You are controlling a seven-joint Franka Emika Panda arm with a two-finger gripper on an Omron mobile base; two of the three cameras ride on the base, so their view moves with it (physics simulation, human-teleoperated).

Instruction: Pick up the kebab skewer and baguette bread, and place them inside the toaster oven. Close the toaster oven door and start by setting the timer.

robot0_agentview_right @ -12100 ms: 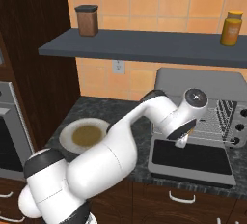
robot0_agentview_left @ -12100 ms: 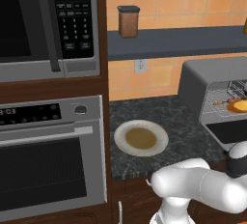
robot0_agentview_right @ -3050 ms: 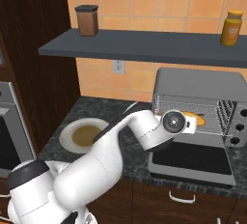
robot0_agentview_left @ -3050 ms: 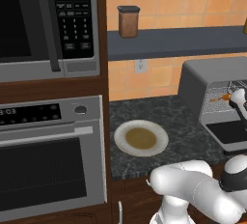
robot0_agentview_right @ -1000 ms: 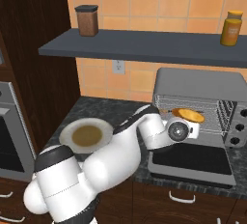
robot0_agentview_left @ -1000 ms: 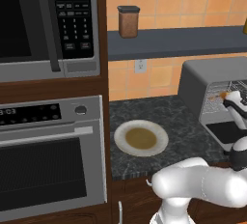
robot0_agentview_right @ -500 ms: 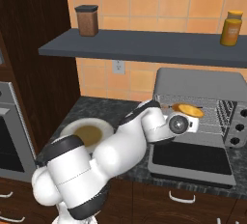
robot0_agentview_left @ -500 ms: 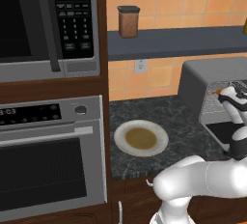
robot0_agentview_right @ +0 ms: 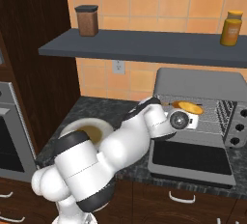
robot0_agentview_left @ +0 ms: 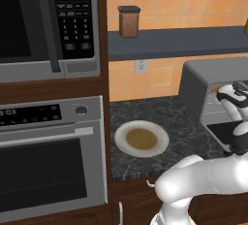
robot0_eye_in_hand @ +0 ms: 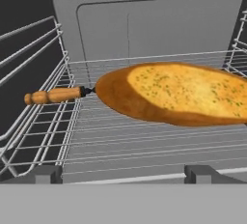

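Just ahead of the jaws (robot0_eye_in_hand: 123, 172), now spread wide and empty, the baguette bread (robot0_eye_in_hand: 173, 92) lies released on the toaster oven (robot0_agentview_right: 200, 85) rack, the kebab skewer (robot0_eye_in_hand: 54, 95) behind it; pushing the food deeper into the oven comes next, I judge.

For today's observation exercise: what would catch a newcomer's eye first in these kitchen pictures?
The golden baguette bread lies on the wire rack inside the toaster oven, beside a wooden handle. The toaster oven door hangs open, and the white arm reaches toward it. An empty plate sits on the dark counter.
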